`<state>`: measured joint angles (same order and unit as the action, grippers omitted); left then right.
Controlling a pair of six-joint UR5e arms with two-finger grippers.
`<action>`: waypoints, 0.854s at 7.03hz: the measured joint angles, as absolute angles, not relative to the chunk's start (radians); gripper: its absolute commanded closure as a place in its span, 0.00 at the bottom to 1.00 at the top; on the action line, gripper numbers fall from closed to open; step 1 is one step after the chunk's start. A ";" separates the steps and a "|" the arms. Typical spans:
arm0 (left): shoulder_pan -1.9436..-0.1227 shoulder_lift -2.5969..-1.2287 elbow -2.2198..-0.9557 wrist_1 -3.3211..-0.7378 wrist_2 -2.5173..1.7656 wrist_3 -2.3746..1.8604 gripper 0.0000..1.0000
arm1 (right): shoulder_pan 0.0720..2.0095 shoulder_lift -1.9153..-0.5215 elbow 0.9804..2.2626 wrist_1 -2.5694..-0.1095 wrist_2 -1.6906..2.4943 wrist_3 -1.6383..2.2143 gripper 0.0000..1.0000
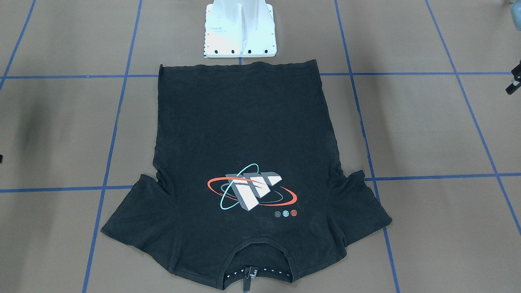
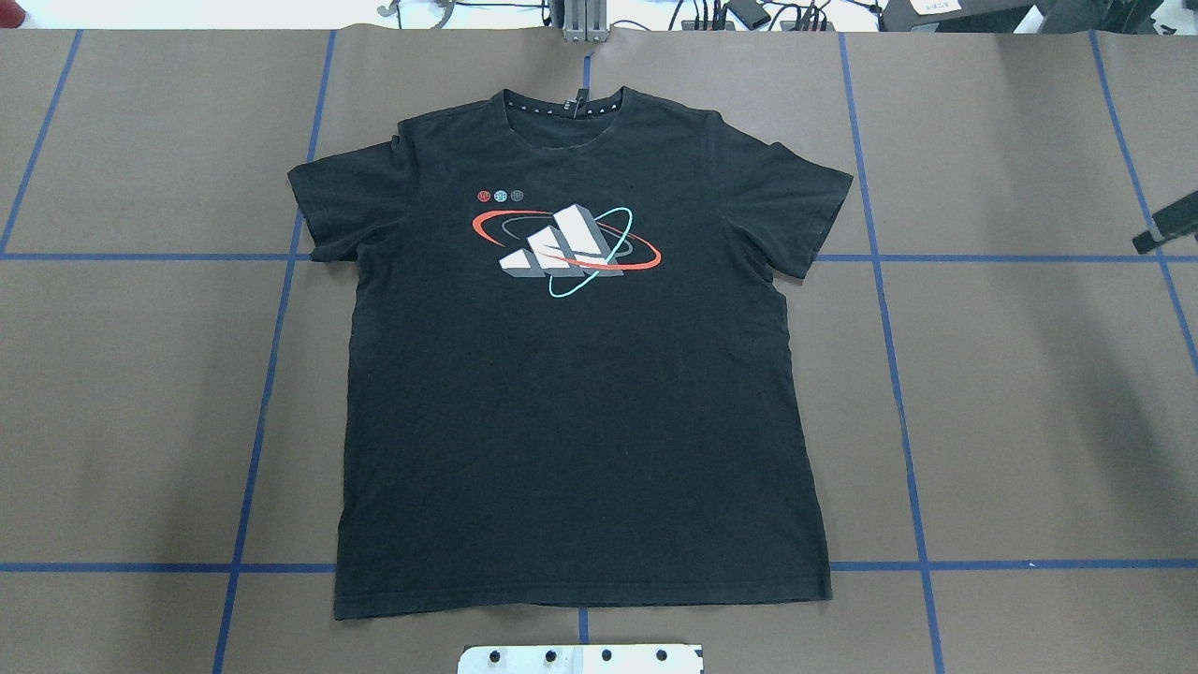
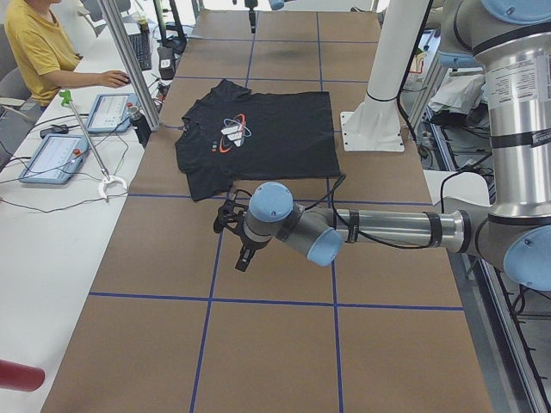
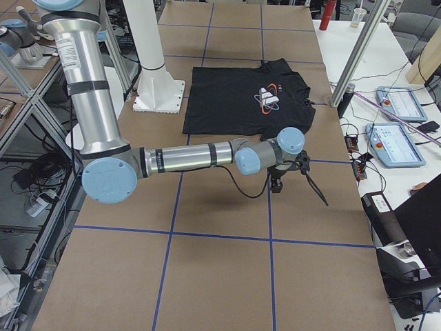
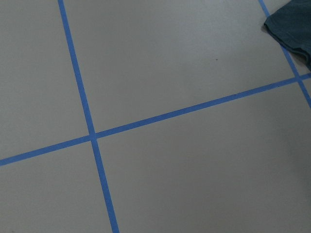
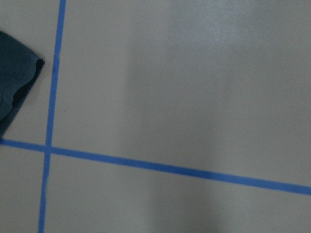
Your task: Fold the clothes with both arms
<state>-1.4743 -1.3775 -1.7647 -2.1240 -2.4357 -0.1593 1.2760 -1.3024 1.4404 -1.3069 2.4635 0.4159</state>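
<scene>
Shirt: the black shirt (image 2: 580, 374) lies spread flat and print-up in the middle of the tabletop (image 2: 1029, 421), collar at the far edge, hem near the pedestal (image 2: 580, 658), both sleeves out to the sides.
Fold state: no fold is visible, so I judge the task is at its start.
Left arm: the left gripper (image 3: 241, 245) hangs over bare tabletop off the left sleeve, apart from the cloth; its wrist view catches only a sleeve corner.
Right arm: the right gripper (image 4: 279, 181) hangs off the right sleeve, likewise clear of the shirt.
Fingers: both pairs are spread; only the side views show them. Neither touches the shirt.
Next move: probably the right arm alone comes in to take the right sleeve, while the left arm stays where it is.
Hard to see: the grippers barely enter the overhead and front views; a dark piece at the right edge is cut off.
Beyond: a person sits at a side bench with tablets (image 3: 56, 157).
</scene>
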 measured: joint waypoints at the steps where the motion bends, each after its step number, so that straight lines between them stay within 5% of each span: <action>1: -1.474 -1.378 -1.765 -2.137 -2.436 -0.162 0.00 | 1.234 -1.205 1.375 -1.259 2.426 0.553 0.06; 3: -1.473 -1.378 -1.766 -2.148 -2.435 -0.178 0.00 | 1.141 -1.031 1.214 -1.106 2.286 0.853 0.15; 6: -1.471 -1.378 -1.766 -2.185 -2.434 -0.223 0.00 | 1.031 -0.988 1.061 -0.774 2.132 1.100 0.19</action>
